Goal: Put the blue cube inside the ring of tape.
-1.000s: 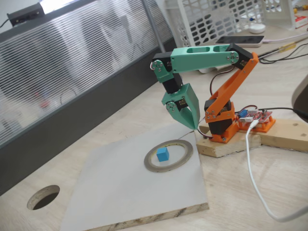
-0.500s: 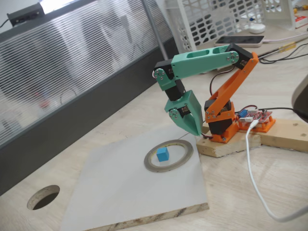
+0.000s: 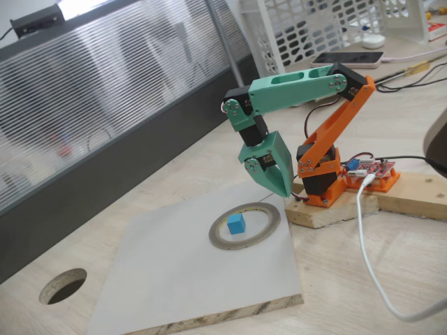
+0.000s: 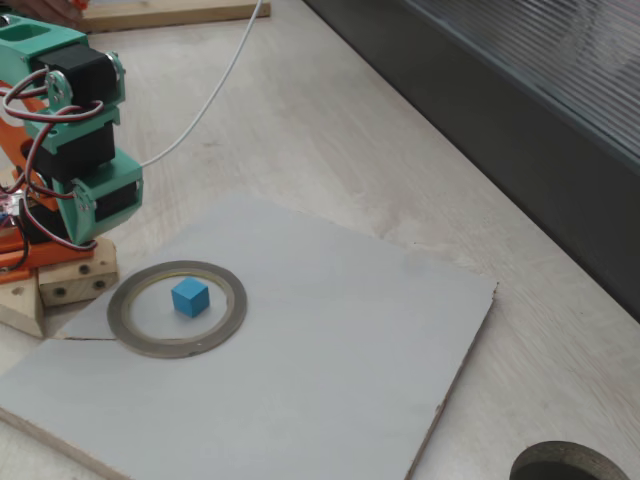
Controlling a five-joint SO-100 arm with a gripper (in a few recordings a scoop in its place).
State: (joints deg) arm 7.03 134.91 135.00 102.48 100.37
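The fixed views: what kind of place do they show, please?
Probably a hobby or lab workbench, not a home table. A small arm's gripper hangs over a grey board on a wooden tabletop with a round hole; a bare red circuit board and loose cables lie beside it, and a white crate stands behind.

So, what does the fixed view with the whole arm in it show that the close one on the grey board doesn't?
A fixed view takes in the white basket and the phone behind the arm. A fixed view brings the looped servo wires up close. Both fixed views have the blue cube inside the ring of tape on the grey board, and the round hole in the tabletop.
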